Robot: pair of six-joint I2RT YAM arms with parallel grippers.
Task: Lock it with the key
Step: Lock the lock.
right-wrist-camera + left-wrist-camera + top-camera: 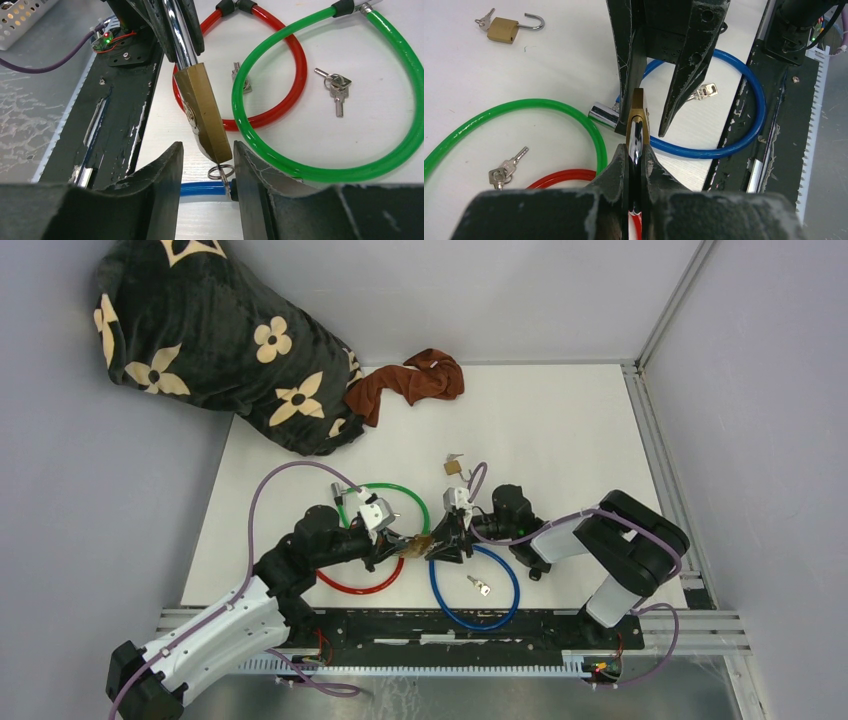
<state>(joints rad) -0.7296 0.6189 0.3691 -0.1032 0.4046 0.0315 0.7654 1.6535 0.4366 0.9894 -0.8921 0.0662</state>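
Over the near middle of the table (560,430) is where both your grippers meet, just behind the black rail along the front edge. Walls close in the left and back, and an aluminium frame post runs along the right edge. The widest stretch of bare white top lies behind and to the right of the arms.

The big flowered blanket (215,335) fills the back left corner, with a brown cloth (410,385) touching it. Closer in, three cable loops crowd your working spot. The green cable (385,487) is at the left arm's wrist, the red cable (350,588) is under that arm, and the blue cable (440,600) is below the right gripper.

Both arms are folded low, reaching inward, wrists pointing at each other. Your left gripper (635,150) is clamped tight on the chrome shackle of the brass padlock (202,110), holding it out off the table toward the other arm. Your right gripper (207,150) is partly open, its fingers straddling the padlock's bottom end. One finger is against the body and there's a gap at the other. A small key ring (219,172) hangs at that end between them.

A second padlock (455,466) lies well back, shackle open. Loose keys (480,586) sit inside the blue loop, and another set (504,170) is inside the green cable's curve.
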